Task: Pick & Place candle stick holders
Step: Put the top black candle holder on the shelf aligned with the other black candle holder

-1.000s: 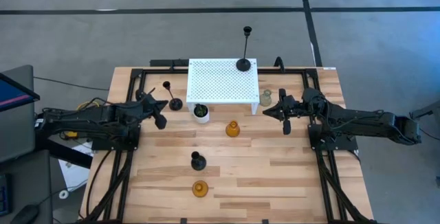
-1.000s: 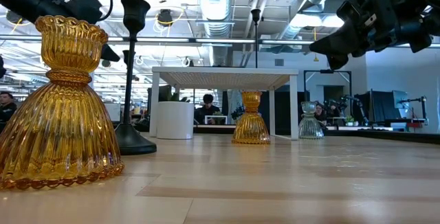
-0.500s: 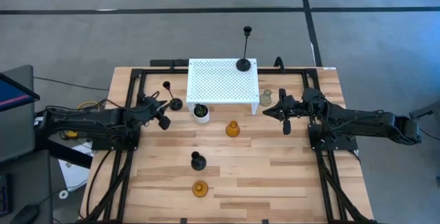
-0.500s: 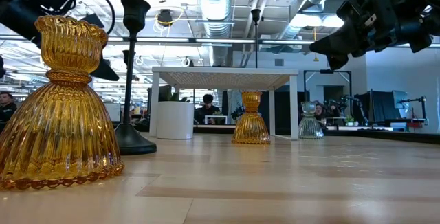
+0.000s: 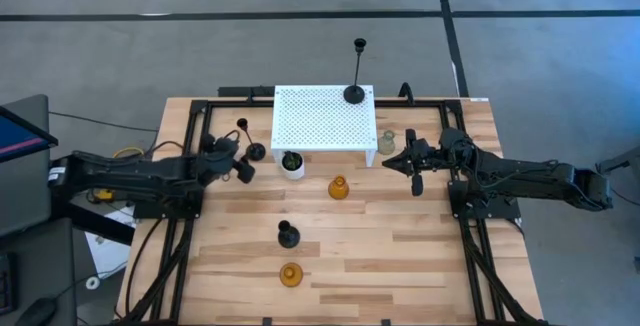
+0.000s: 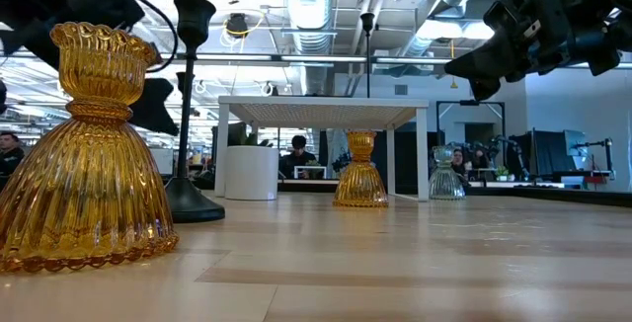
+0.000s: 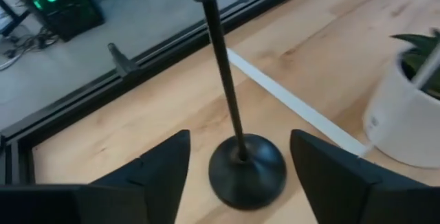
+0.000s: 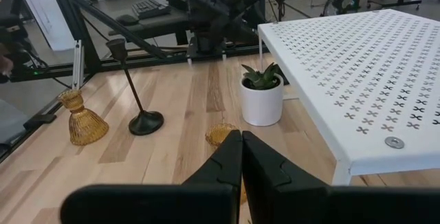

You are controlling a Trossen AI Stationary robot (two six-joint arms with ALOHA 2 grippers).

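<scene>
Left tool: I am seeing its fingers spread wide around the black holder.
Right tool: closed, holding nothing.

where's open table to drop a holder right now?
Bare wood along the near right, right of the black holder and front amber holder. Crowded: strip before the white rack, holding plant pot, amber holder, clear holder, both grippers.

Six candle stick holders stand upright, scattered across the table.
</scene>
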